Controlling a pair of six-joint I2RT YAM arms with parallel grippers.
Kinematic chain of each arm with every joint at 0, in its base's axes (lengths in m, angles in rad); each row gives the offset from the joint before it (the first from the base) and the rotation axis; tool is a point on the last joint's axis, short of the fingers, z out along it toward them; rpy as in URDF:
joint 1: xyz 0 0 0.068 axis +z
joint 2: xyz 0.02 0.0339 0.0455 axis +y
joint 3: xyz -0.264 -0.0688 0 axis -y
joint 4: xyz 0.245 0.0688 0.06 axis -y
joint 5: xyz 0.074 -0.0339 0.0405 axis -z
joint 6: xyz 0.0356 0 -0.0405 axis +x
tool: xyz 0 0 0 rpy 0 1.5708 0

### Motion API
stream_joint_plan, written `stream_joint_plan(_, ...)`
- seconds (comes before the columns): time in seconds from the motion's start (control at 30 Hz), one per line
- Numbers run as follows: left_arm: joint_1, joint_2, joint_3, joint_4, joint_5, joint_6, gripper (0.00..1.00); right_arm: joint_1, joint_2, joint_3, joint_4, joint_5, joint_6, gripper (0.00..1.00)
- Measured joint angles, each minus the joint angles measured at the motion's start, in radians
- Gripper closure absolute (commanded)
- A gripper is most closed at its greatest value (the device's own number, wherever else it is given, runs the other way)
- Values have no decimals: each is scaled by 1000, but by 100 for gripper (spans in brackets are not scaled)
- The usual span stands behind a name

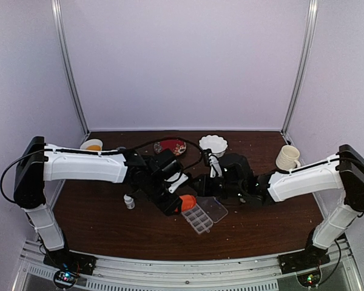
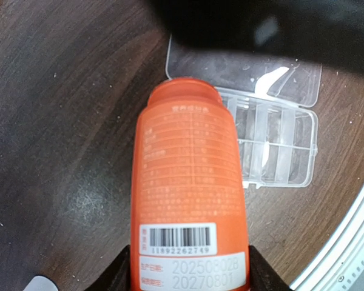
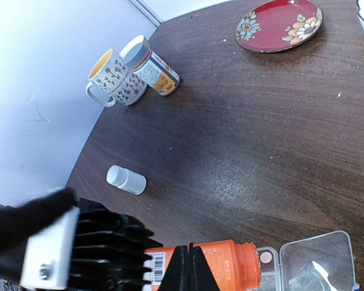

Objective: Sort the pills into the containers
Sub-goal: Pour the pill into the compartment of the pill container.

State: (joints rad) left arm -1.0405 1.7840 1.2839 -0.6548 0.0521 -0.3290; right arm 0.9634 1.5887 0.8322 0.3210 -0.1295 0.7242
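Gripping the orange bottle (image 2: pixel 188 182) by its base, the left pincer (image 2: pixel 188 273) tilts its neck toward the open pill box (image 2: pixel 285 151) just ahead, probably to shake pills into the cells. The right pincer (image 3: pixel 190 264), closed and empty, hovers at the neck. One pale pill (image 3: pixel 266 257) lies just beyond it.

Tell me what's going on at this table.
The left gripper holds an orange bottle tipped on its side, its top end pointing at the open clear pill box. The right gripper is shut and empty, close by the bottle. Whether the bottle is capped isn't clear.
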Motion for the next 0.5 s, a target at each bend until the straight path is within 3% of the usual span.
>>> stream_joint_plan(0.23, -1, 2, 51, -85, 4, 10, 100, 4, 151, -41, 126, -45, 63, 100)
stream_joint_plan(0.5, -4, 14, 63, -85, 3, 13, 100, 0, 14, -50, 0, 4, 27, 100)
